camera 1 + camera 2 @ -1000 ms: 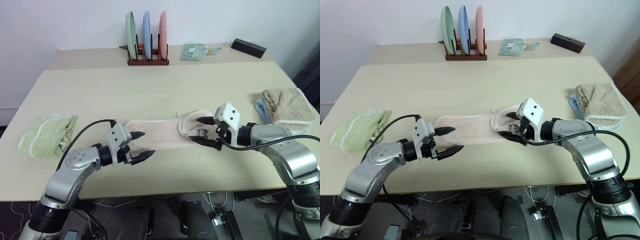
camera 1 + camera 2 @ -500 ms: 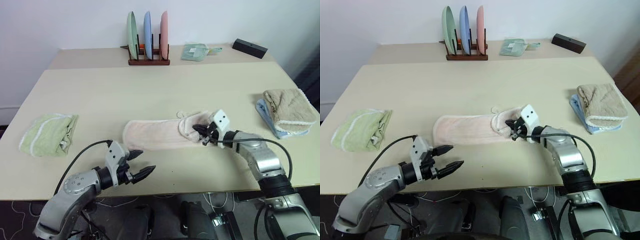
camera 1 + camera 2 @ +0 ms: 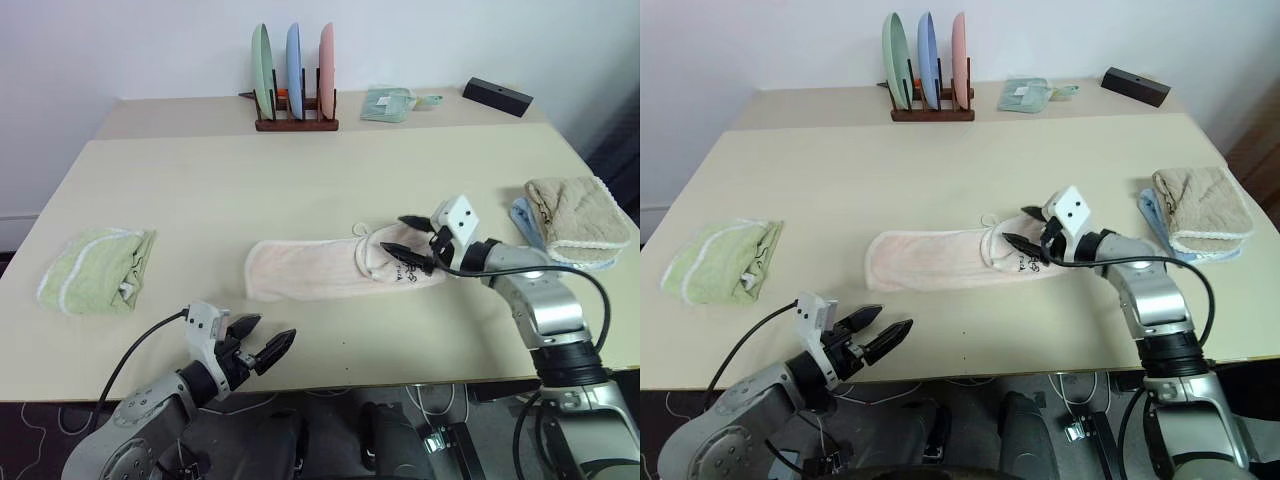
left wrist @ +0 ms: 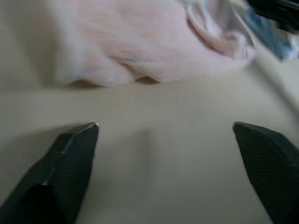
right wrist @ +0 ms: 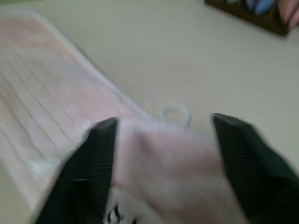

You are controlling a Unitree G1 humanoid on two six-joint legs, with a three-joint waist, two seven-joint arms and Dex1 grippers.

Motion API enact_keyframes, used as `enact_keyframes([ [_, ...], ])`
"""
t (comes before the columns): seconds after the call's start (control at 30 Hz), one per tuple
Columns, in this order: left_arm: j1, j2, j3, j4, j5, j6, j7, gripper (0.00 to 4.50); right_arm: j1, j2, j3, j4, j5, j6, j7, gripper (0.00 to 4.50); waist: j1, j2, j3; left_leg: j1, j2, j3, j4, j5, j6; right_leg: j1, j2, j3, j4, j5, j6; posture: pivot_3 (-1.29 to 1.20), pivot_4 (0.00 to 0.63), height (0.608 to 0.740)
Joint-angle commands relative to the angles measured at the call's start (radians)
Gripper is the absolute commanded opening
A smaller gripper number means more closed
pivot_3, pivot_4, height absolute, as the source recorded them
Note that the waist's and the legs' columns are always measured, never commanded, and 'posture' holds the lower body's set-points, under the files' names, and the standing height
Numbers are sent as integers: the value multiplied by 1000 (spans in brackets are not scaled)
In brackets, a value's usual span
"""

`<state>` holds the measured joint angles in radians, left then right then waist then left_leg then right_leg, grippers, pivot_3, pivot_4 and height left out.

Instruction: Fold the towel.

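Left eye view shows the towel [image 3: 335,268] lying as a long pink strip across the middle of the table [image 3: 300,180], its right end already doubled back so the dark mark faces up. The right gripper [image 3: 408,238] hangs just over that doubled end with fingers apart and nothing in them, probably placed there to take or press the fold. The left gripper [image 3: 262,340] sits at the near table edge, well apart from the towel, fingers spread and empty, leaving the cloth free. A green towel [image 3: 95,268] lies at the left, a tan towel [image 3: 578,210] at the right, a plate rack [image 3: 295,70] at the back.

Right eye view gives the same layout: the strip's left end lies flat and unfolded, so the fold looks about half done.

Left wrist view has two black fingers [image 4: 70,158] wide apart over bare table, the towel's near edge beyond them.

Right wrist view has the fingers [image 5: 93,149] apart above the folded end, the loop tag [image 5: 174,113] lying just past it.
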<state>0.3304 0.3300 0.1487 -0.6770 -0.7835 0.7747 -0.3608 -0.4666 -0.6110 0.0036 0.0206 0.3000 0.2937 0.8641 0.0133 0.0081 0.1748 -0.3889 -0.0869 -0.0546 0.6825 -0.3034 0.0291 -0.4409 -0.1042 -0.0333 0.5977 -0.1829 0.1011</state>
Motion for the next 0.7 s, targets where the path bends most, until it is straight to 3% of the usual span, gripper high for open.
enact_keyframes([
  [0.03,-16,-70,57,-21,-132,62,149,4500,-13,-26,3,-94,15,-9,49,4455,2,0,0,0,0,0,0,0,0,0,0,0,0,0,0,0,150,740],
  [0.23,-170,-183,138,97,-370,89,375,4500,34,-42,73,-171,-10,-28,123,4455,4,-1,0,0,-1,-1,1,2,-4,1,0,0,0,0,0,0,150,740],
  [0.5,-376,-202,108,305,-459,128,469,4500,111,-22,115,-238,-32,-39,99,4455,1,-1,0,0,-1,0,1,4,-6,0,0,0,0,0,0,0,150,740],
  [0.6,-392,-191,99,334,-452,137,471,3699,123,-34,115,-241,-47,-51,100,4500,1,-1,0,0,-1,0,1,4,-7,1,0,0,0,0,0,0,150,740],
  [0.7,-388,-185,109,341,-459,127,462,2264,124,-39,100,-233,-50,-56,96,4500,1,-1,0,0,-1,0,1,4,-7,1,0,0,0,0,0,0,150,740],
])
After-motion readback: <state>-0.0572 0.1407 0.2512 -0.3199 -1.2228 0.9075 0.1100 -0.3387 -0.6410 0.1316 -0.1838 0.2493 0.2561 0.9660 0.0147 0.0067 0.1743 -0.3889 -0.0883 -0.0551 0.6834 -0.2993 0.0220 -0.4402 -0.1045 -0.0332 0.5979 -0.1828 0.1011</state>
